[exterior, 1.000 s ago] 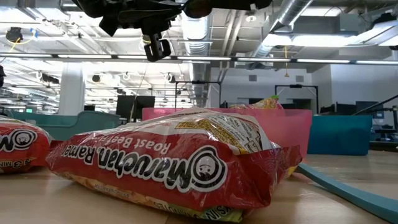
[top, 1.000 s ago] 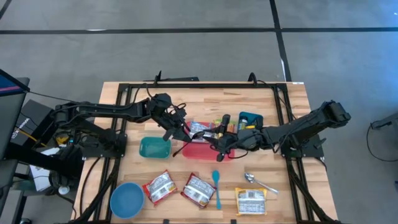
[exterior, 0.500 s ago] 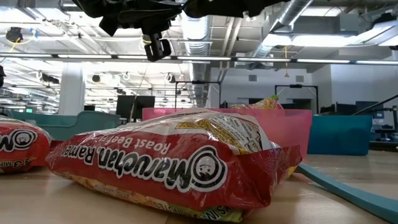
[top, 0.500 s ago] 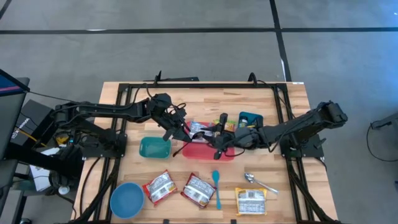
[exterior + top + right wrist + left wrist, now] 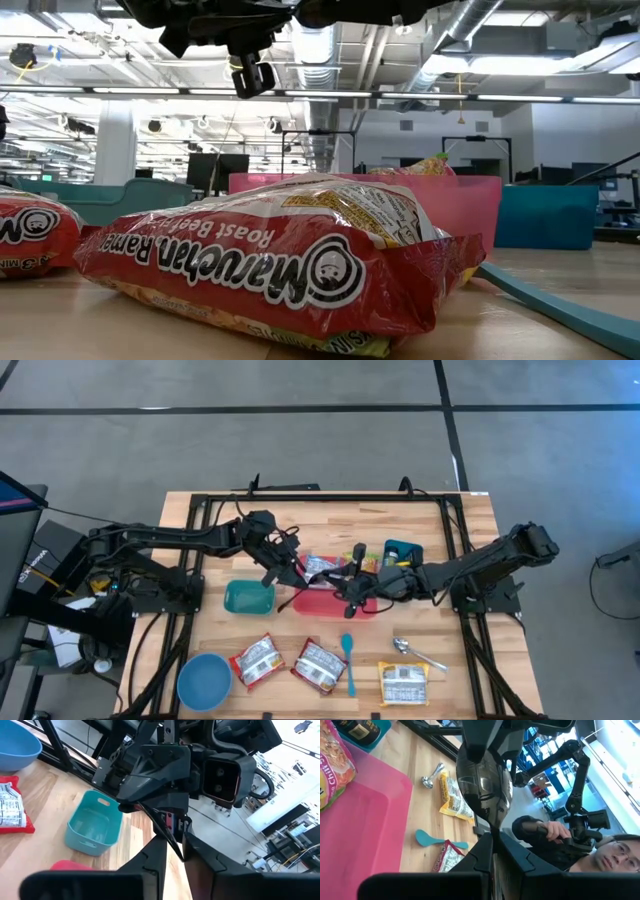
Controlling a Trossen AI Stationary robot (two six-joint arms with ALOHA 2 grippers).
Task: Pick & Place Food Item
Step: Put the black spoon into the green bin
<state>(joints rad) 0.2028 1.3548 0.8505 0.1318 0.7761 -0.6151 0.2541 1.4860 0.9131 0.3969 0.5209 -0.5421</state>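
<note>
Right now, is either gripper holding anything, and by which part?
The left gripper is shut on a thin silver packet, by its edge, over the pink bin. The right gripper is at its other edge; its hold cannot be told.

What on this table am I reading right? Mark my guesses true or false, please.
1. A blue bowl sits near a corner of the table. True.
2. The teal bin holds a noodle packet. False: it is empty.
3. Two red ramen packets lie on the wood beside the bowl. True.
4. The metal spoon lies inside the teal bin. False: it lies on the wood, next to the yellow packet.
5. The left arm's fingers are spread wide. False: they are shut.
</note>
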